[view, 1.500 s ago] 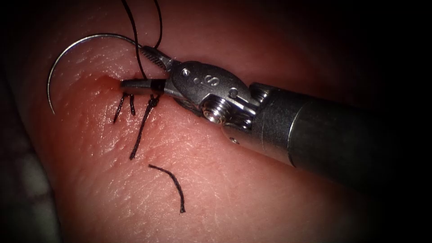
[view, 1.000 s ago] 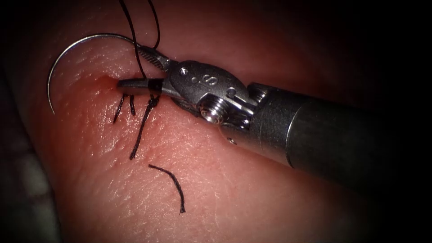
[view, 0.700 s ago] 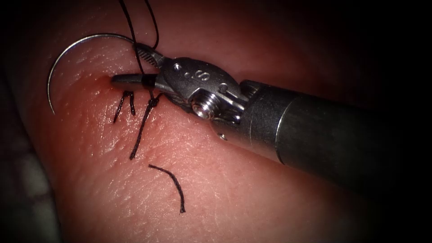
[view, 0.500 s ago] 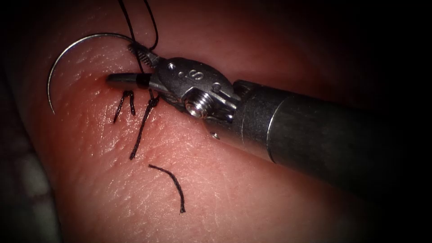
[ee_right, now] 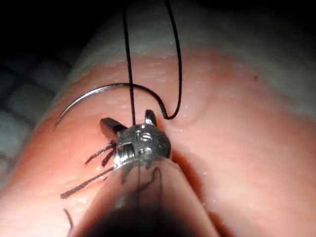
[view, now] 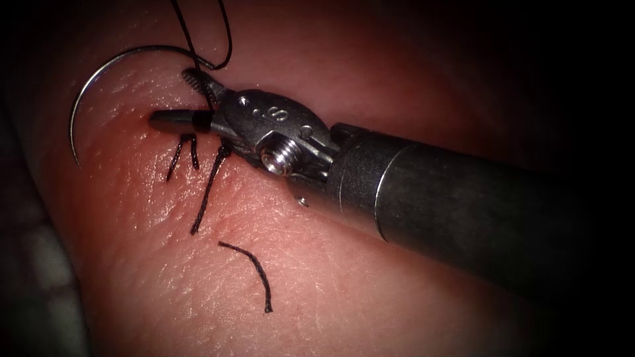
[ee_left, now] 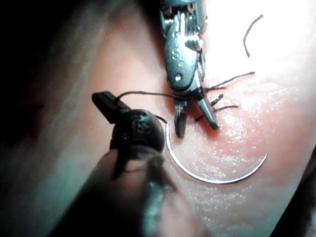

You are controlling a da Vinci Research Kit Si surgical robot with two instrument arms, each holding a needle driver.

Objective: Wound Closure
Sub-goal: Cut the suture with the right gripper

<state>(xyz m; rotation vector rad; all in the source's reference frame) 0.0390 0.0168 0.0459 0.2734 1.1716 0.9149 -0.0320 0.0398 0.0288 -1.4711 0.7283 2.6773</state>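
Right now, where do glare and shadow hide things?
Endoscope view: the right tool fades into dark edges; its open fingers straddle thread, holding nothing. Left wrist view: glare washes the tissue; the shadowed left tool holds thread. The needle lies free on tissue.

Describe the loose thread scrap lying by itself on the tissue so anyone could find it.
Start at the right tool, whose open jaws sit at the cut. Below them, knotted thread tails stick out. Lower still lies the loose scrap: one short curved black piece, flat on the tissue, touching nothing.

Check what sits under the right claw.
Tissue and thread ends show beneath the open right claw; its head hides the cut. Thread passes between its jaws. Left claw holds thread; needle lies free on tissue.
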